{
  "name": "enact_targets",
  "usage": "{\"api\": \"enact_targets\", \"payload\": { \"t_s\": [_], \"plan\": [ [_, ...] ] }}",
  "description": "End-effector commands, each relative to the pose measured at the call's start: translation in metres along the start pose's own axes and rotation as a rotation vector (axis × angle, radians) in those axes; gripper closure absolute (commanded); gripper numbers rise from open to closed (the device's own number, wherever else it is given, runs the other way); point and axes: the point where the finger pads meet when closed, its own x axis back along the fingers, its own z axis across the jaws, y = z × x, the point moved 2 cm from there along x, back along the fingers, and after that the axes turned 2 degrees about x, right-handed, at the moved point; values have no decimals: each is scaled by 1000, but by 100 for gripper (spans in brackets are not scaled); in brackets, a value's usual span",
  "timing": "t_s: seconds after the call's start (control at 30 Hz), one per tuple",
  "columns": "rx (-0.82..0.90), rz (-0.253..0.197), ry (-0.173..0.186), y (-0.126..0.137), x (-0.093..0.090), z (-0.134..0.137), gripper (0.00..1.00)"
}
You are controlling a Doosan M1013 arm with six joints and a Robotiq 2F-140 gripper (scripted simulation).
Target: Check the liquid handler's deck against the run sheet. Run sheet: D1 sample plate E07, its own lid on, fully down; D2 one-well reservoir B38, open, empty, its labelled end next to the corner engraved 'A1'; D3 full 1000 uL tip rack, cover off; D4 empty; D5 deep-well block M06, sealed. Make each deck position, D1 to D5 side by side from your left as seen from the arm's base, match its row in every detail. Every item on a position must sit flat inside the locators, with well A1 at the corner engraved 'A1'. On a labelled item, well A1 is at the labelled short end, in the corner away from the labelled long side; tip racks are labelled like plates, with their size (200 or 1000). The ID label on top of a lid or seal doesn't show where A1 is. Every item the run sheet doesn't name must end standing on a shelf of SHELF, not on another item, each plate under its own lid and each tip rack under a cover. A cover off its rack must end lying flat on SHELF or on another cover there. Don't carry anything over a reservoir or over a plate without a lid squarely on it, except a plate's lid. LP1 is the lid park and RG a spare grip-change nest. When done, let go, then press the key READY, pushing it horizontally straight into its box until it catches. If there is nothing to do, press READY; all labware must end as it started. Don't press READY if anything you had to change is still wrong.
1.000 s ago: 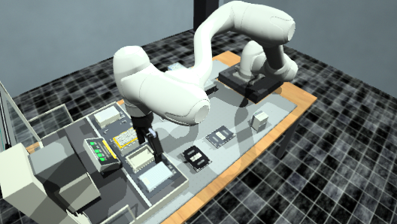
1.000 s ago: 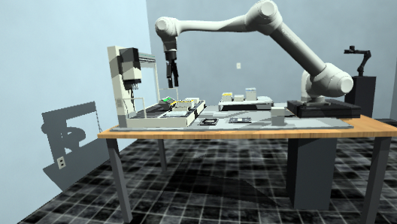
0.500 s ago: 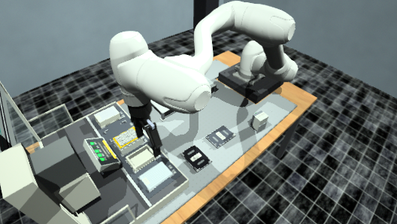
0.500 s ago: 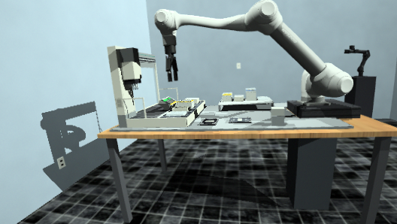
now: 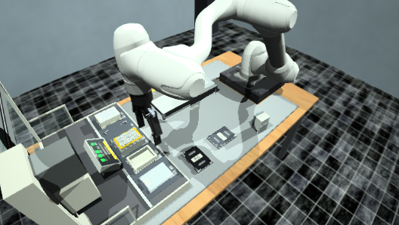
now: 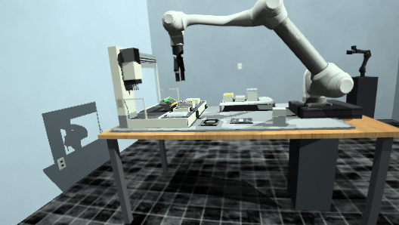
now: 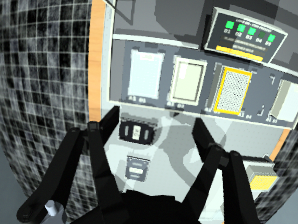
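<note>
My gripper (image 5: 150,134) (image 6: 180,78) (image 7: 156,120) is open and empty. It hangs high above the deck's near edge. On the deck (image 5: 180,183) stand, in a row, a pale lidded plate (image 5: 156,177) (image 7: 144,75), an open cream reservoir (image 5: 141,158) (image 7: 188,82), a yellow-rimmed tip rack (image 5: 128,137) (image 7: 234,90) without a cover, and a white block (image 5: 108,116) at the far end. The labels are too small to read. The READY key box (image 5: 261,121) (image 6: 279,115) stands on the table near the arm's base.
One black and one grey nest lie on the mat beside the deck. The shelf (image 5: 171,106) (image 6: 245,103) holds a few items (image 6: 227,97) (image 6: 252,94), partly hidden by the arm. The handler's gantry (image 6: 128,72) and a green-lit panel (image 5: 99,152) stand behind the deck.
</note>
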Motion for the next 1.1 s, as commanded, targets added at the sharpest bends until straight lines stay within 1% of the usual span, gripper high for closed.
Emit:
{"api": "enact_targets", "payload": {
  "t_s": [0.0,0.13,0.2,0.7,0.77,1.07],
  "plan": [
    [0,3,-1,8,2,11,21],
    [0,3,-1,19,2,27,21],
    [0,3,-1,19,2,27,21],
    [0,3,-1,63,1,88,21],
    [0,3,-1,63,1,88,21],
    [0,3,-1,89,1,124,21]
  ]
}}
